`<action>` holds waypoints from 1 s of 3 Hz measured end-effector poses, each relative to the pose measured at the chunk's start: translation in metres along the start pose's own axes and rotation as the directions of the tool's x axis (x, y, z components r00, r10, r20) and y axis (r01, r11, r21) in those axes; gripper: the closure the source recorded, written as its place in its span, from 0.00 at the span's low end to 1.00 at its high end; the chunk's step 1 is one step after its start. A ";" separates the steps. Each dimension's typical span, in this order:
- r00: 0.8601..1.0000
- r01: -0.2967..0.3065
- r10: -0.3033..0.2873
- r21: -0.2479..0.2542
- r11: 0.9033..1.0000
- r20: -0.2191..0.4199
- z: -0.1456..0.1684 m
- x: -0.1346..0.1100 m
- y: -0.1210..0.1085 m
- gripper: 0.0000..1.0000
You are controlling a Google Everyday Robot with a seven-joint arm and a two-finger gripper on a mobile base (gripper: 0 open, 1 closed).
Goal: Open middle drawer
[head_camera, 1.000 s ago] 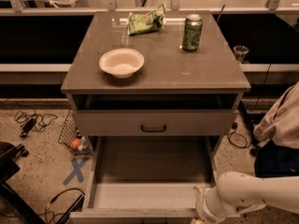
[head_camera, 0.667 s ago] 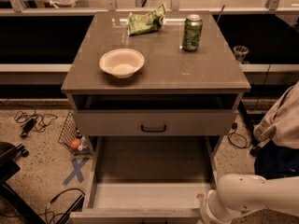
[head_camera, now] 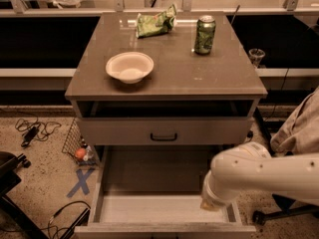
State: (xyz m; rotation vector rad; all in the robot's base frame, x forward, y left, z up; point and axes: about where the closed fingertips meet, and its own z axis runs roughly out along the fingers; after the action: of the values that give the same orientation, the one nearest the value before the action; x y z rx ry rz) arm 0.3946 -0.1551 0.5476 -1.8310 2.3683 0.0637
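One cabinet stands before me, under one tabletop [head_camera: 174, 81]. My one white arm [head_camera: 269, 176] reaches in from the right across the lower part of the view. I count two drawers. The middle drawer [head_camera: 154, 208] is the lower one, drawn well out toward me with its plain grey inside facing the camera. The upper drawer [head_camera: 119, 131] sits closed, with a dark open slot between it and the tabletop. On the tabletop are three things: one white bowl [head_camera: 129, 66], one crumpled green bag [head_camera: 156, 24] and one green can [head_camera: 205, 34]. One small dark handle [head_camera: 163, 137] sits at the centre of the upper drawer.

The bottom edge of the view cuts the middle drawer's front, and my arm covers part of its right side. My tool [head_camera: 212, 204] is mostly hidden behind the arm's thick last joint. Only a pale stub shows, so I cannot tell whether it is wide or narrow.

The tool hangs over the right part of the middle drawer's inside, near its right wall. I cannot tell whether it touches the drawer.
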 end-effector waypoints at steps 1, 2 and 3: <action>0.999 -0.023 0.023 0.007 1.000 0.041 0.006 -0.009 -0.044 0.88; 0.993 -0.036 0.039 -0.030 0.999 0.116 0.041 -0.001 -0.053 1.00; 0.976 -0.067 0.079 -0.063 0.996 0.201 0.091 0.027 -0.050 1.00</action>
State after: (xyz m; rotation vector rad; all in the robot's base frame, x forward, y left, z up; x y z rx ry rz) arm 0.4440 -0.1826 0.4563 -1.6703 2.3111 0.3133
